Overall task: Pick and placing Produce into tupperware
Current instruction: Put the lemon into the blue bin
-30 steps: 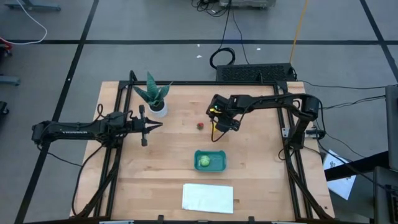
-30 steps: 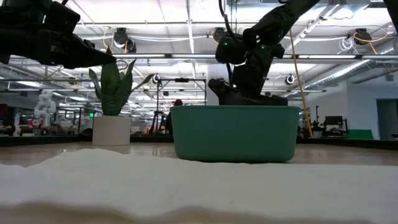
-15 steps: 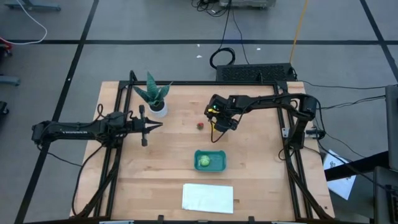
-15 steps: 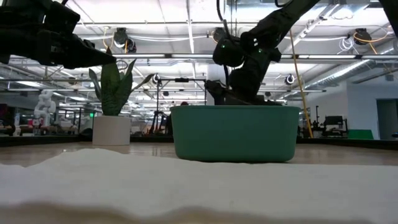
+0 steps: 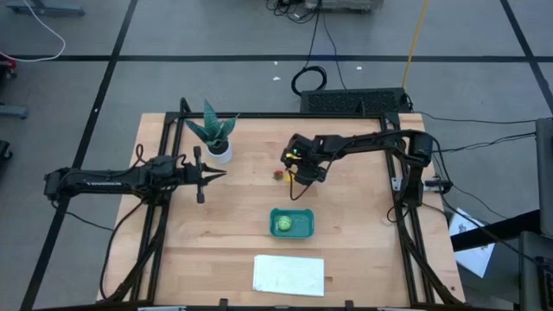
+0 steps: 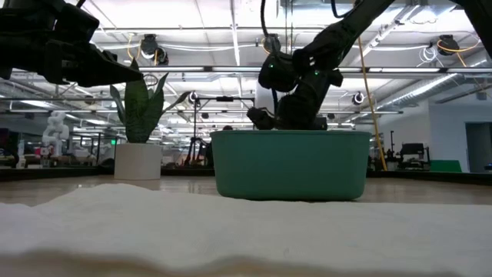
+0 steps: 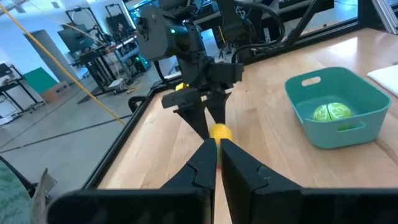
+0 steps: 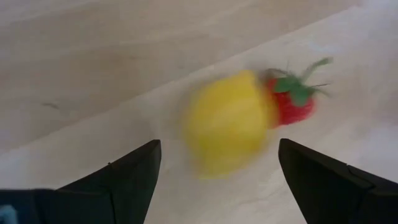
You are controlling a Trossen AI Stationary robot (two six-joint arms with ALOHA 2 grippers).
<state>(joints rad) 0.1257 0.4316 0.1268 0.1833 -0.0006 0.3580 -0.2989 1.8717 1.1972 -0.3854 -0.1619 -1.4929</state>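
Right tool: spread wide above the yellow lemon, nothing gripped.
Left tool: closed, empty, held near the potted plant.
Lemon: touching the red piece on the worktop.

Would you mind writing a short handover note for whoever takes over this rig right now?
Right gripper: open, hovering over the yellow lemon, fingers straddling it, nothing gripped.
Left gripper: shut, empty, parked beside the potted plant.
Teal tub: near the table's middle, holding the light green round piece.
Lemon and small red strawberry-like piece: on the wood, touching each other, beyond the tub.
Done: one piece in the tub.
Left: grasp the lemon, place it in the tub, then do the same with the red piece.
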